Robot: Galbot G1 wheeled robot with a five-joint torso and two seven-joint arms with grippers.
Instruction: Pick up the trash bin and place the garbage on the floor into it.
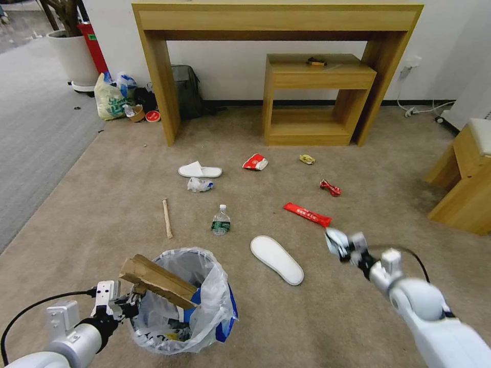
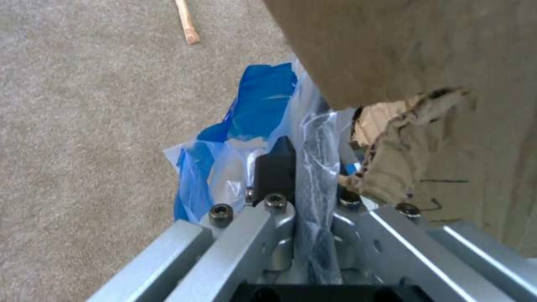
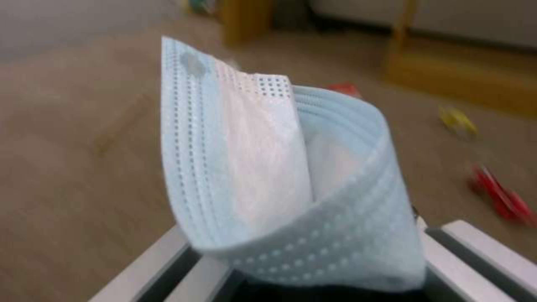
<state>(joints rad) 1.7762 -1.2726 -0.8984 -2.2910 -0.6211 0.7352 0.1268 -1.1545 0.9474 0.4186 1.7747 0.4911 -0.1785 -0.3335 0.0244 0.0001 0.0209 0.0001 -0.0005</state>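
My left gripper [image 1: 125, 301] is shut on the left rim of the trash bin [image 1: 189, 306], pinching its crinkly liner bag [image 2: 251, 109]. A cardboard strip [image 1: 158, 281] sticks out of the bin. To the right, above the floor [image 1: 358, 168], my right gripper [image 1: 337, 244] is shut on a pale-blue folded mask [image 3: 280, 188]. Garbage lies ahead on the carpet: two white slippers [image 1: 199, 170] [image 1: 276, 259], a green-label bottle [image 1: 221, 221], a wooden stick [image 1: 167, 219], a long red wrapper [image 1: 307, 214], a red-and-white packet [image 1: 255, 162], a yellow wrapper [image 1: 307, 159] and a crumpled red one [image 1: 330, 187].
A tall wooden console [image 1: 276, 20] with a low table [image 1: 314, 97] under it stands against the far wall. A wooden stool [image 1: 463, 179] is at the right. A pale-yellow shopping bag [image 1: 110, 97] and grey backpack [image 1: 186, 92] sit far left, beside grey ribbed carpet [image 1: 36, 128].
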